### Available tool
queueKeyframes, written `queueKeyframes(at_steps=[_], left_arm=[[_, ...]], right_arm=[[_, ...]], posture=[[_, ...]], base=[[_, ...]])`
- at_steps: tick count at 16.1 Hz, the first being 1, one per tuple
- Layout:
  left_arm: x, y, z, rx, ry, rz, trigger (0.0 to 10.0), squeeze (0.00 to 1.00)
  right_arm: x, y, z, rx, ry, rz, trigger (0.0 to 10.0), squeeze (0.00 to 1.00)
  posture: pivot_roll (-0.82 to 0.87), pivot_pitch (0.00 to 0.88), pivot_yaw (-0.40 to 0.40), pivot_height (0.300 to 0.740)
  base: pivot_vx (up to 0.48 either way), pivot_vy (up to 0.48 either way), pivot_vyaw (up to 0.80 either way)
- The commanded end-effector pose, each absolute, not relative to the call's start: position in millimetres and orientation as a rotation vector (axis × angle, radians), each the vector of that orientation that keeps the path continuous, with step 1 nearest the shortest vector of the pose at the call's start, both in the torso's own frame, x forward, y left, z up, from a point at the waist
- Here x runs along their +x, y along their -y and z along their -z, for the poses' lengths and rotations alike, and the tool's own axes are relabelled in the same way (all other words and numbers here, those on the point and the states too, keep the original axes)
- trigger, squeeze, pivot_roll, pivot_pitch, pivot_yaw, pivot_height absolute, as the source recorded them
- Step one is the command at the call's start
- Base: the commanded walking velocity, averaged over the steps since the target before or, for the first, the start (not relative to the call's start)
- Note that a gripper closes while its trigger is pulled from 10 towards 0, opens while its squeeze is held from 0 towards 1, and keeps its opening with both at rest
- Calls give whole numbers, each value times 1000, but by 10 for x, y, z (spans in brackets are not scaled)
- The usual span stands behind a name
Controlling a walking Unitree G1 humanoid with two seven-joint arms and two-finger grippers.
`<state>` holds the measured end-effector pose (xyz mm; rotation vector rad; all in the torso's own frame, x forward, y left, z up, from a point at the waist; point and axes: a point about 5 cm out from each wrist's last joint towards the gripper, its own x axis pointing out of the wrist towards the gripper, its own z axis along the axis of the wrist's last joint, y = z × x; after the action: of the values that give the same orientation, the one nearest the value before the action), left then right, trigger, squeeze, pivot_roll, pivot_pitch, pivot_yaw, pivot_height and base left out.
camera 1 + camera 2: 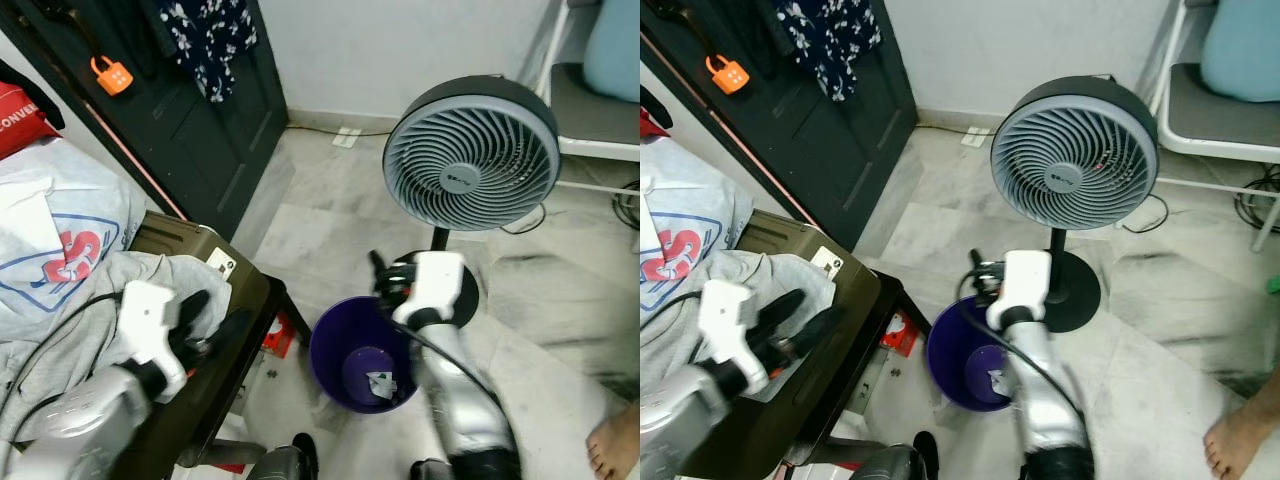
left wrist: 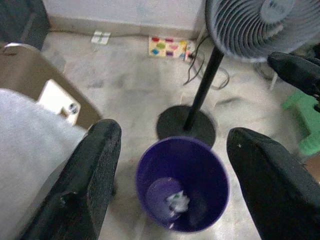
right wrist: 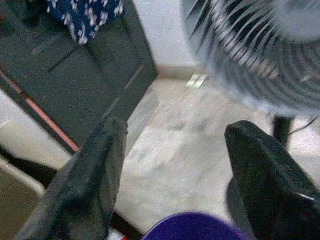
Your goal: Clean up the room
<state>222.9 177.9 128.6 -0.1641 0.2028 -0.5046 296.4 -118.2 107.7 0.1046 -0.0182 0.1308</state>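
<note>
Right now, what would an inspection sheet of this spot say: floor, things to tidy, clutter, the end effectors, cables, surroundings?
Surface: pale marble floor, bare around the bin.
Job's things: purple bin on the floor, a crumpled white scrap at its bottom.
Clutter: grey and white clothes heaped on a dark low table; red item on the floor beside the table.
Grippers: left end effector open, above the table edge; right end effector open, above the bin's rim.
Cables: black cord lies by the fan's base, near the wall.
Surroundings: grey standing fan, dark door with an orange padlock, a person's bare foot.
</note>
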Motion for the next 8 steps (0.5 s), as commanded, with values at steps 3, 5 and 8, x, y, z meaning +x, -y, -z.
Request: queueKeyframes(at_steps=[3, 5, 8], left_arm=[[2264, -1671, -1249, -209, -188, 492, 10000, 0], [2344, -1577, -1280, -292, -142, 457, 10000, 0], [2447, -1544, -1284, -303, -80, 365, 10000, 0]], right_arm=[[2811, 1368, -1267, 51, 80, -100, 10000, 1000], [2680, 1561, -1312, -7, 75, -58, 10000, 1000], [2582, 1654, -1317, -26, 55, -32, 10000, 1000]], posture=[[-43, 120, 132, 740], [-76, 82, 114, 740], [-96, 38, 87, 740]], base=[[0, 0, 0], [0, 0, 0], [0, 0, 0]])
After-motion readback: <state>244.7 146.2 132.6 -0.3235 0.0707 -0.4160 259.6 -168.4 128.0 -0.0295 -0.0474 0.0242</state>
